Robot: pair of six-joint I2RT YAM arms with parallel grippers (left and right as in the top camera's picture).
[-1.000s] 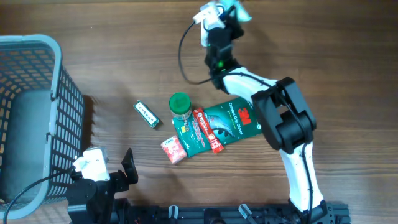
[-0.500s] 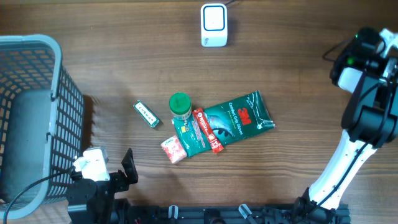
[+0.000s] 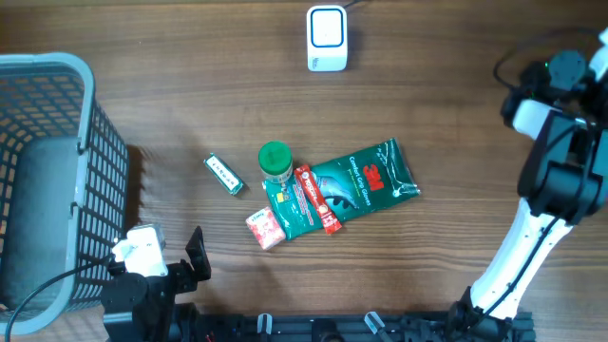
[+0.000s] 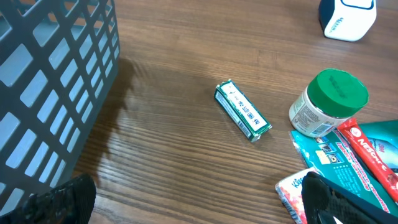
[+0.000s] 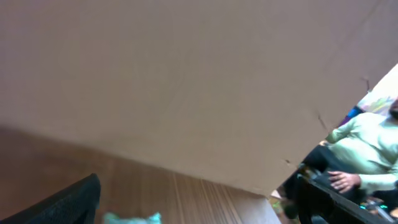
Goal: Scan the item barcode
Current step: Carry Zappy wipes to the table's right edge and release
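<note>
The white scanner (image 3: pixel 326 38) stands at the far edge of the table (image 3: pixel 456 237), about its middle. In the middle of the table lies a green pack (image 3: pixel 366 180). A red stick (image 3: pixel 316 198) lies on it, and a jar (image 3: pixel 275 161) with a green lid touches its end. A small red sachet (image 3: pixel 263 228) is just beside, and a gum pack (image 3: pixel 224 175) lies nearer to the basket (image 3: pixel 90 142) at the left edge. The left gripper (image 4: pixel 193 199), at the near edge, has its fingers spread wide and empty. The right gripper (image 5: pixel 198 186), at the right edge, is also spread wide and grasps nothing.
</note>
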